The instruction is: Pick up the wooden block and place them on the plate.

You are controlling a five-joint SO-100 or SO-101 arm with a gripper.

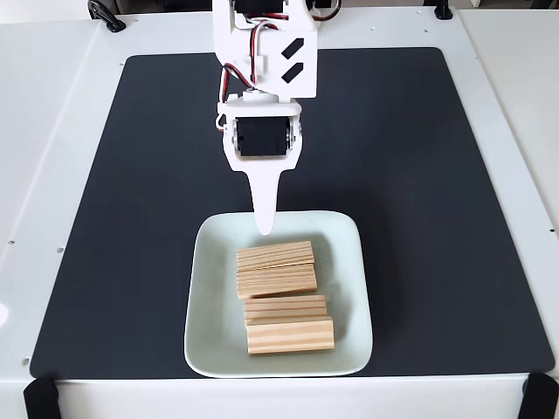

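plate: pale mint square glossy plate [349,288], at 6 o'clock on black mat [419,175]
blocks: four pale striped wooden blocks [276,255] stacked in a column on plate
hand: white hand [264,229] at plate's 12 o'clock rim, opening can't tell

Four small rectangular bars of pale striped wood are in the fixed view: the first [276,256], the second [277,281], the third [286,309] and the fourth [291,336]. There is one square, glossy, mint-white plate [210,297] and one black rectangular mat [419,175].
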